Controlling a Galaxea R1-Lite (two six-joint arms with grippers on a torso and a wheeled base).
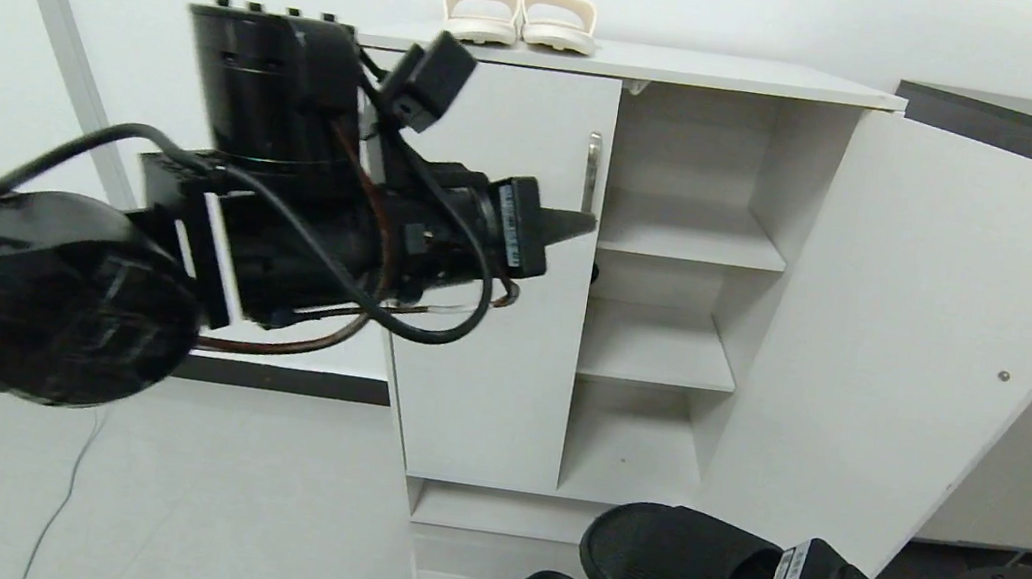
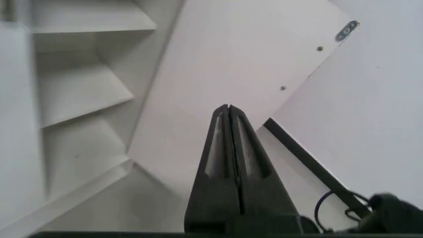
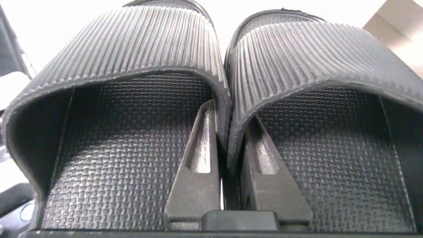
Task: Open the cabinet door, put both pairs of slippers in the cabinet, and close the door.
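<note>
Cream slippers (image 1: pixel 520 15) side by side atop white cabinet (image 1: pixel 708 72)

No legible txt anywhere.

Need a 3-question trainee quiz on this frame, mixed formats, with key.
1. Fill in: the cream slippers sit on ___ of the cabinet.
2. True or false: the right door is shut.
3. The right gripper pinches: A) the cream slippers B) the black slippers C) nothing.
Key: 1 top; 2 false; 3 B.
</note>
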